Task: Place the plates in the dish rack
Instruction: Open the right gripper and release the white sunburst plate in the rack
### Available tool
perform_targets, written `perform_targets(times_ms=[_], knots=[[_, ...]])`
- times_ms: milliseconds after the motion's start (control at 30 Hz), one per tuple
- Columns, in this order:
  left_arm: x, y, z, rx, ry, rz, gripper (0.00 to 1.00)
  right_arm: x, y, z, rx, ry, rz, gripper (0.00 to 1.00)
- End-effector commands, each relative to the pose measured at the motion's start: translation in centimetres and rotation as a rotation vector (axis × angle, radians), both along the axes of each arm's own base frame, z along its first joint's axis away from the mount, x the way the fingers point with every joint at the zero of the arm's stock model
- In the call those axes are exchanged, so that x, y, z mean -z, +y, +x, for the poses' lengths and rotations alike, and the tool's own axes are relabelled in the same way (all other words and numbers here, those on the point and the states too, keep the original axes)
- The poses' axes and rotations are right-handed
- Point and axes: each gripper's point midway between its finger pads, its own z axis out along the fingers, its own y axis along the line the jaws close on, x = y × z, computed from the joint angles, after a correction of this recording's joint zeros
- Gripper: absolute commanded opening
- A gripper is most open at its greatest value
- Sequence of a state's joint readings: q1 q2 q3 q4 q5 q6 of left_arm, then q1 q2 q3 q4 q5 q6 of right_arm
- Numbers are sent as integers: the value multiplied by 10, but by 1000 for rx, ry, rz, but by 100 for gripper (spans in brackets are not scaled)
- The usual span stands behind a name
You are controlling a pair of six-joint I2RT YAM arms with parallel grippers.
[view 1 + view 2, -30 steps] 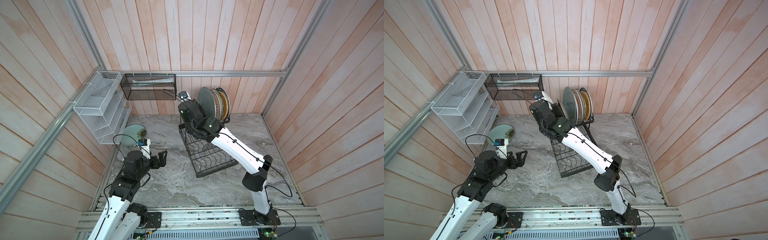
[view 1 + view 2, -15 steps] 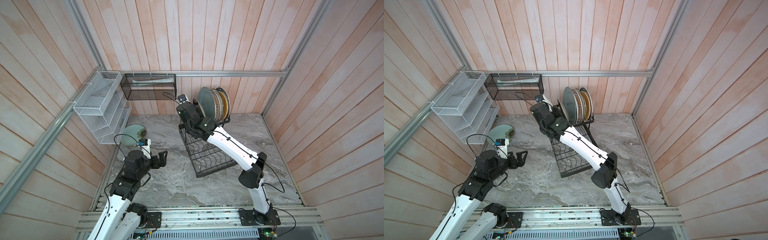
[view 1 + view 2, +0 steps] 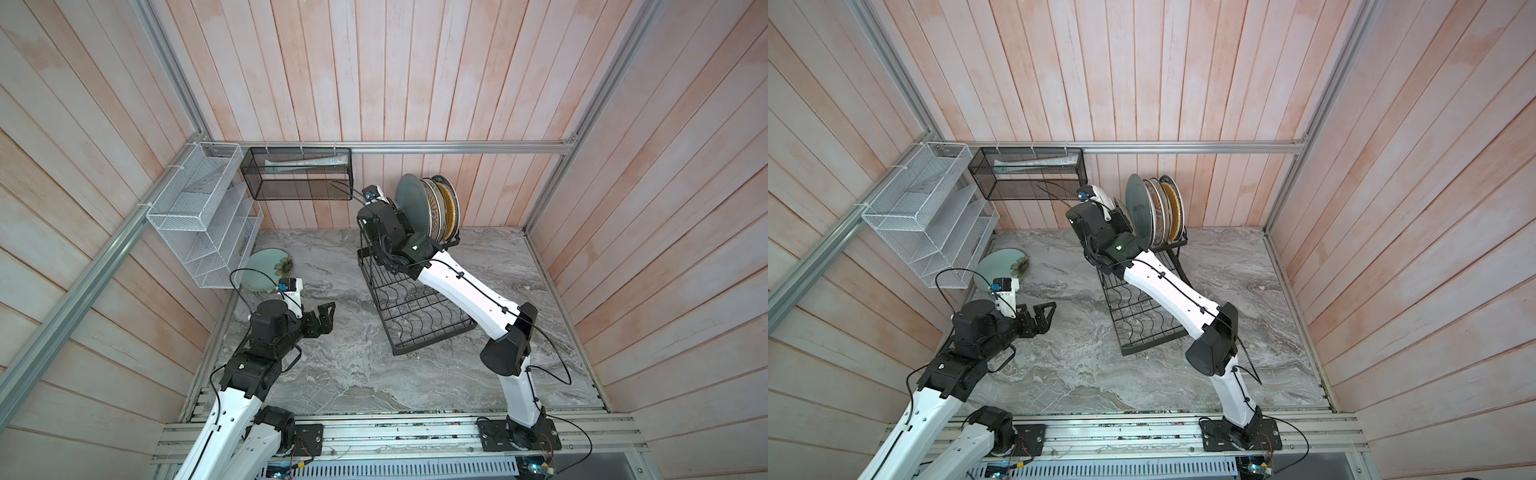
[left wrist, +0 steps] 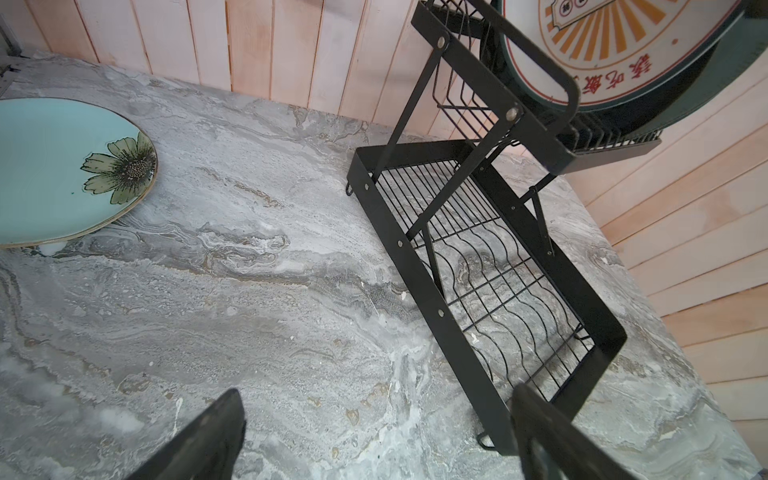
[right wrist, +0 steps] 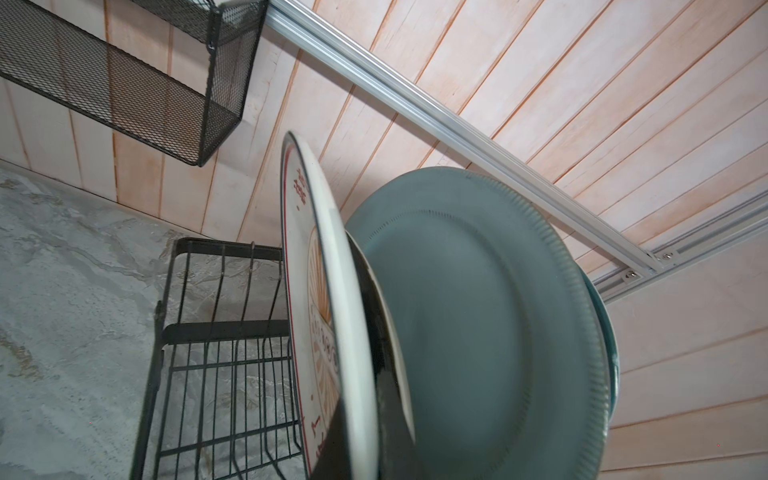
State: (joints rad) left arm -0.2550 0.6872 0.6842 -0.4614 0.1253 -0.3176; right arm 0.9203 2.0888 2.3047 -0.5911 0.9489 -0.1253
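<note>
Top views: stereo pair, mounted high at the front, tilted down toward the back wall (image 3: pixel 374 83). Far off. Both take in the whole tabletop (image 3: pixel 340 365), both arms and the rack (image 3: pixel 419 316)

Left wrist: low over the tabletop, facing across it to the rack. Left gripper (image 4: pixel 376 411) in the foreground. Shares the rack and green plate (image 4: pixel 50 166) with the top views

Right wrist: very near, sunburst plate (image 5: pixel 332 332) edge-on, grey-blue plate (image 5: pixel 478 332) just behind. Angled up at the back wall and basket (image 5: pixel 124 95). Sunburst plate also in the left wrist view

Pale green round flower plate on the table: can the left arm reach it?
Probably yes: the left gripper hangs open and empty near the pale green plate, only bare marble table between them.
</note>
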Motion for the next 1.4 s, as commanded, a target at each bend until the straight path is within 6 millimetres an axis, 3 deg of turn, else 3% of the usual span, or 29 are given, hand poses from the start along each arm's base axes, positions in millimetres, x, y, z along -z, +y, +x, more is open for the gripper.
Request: perform_targets(times_ms=[0, 267, 633, 900, 933, 1100, 1367], knots=[[7, 0, -2, 9, 19, 5, 100, -26, -18, -4, 44, -52, 38, 0], [8, 0, -2, 7, 20, 5, 100, -16, -21, -2, 38, -21, 56, 0], [8, 0, -1, 7, 24, 5, 100, 17, -18, 2, 16, 70, 85, 0], [8, 0, -1, 7, 21, 5, 100, 17, -19, 4, -7, 115, 135, 0], [8, -1, -1, 9, 21, 6, 100, 17, -18, 4, -12, 122, 146, 1], [9, 0, -1, 6, 26, 5, 100, 13, -22, 6, -30, 142, 192, 27], [8, 1, 0, -9, 32, -6, 100, -4, -28, 7, -28, 114, 209, 40]])
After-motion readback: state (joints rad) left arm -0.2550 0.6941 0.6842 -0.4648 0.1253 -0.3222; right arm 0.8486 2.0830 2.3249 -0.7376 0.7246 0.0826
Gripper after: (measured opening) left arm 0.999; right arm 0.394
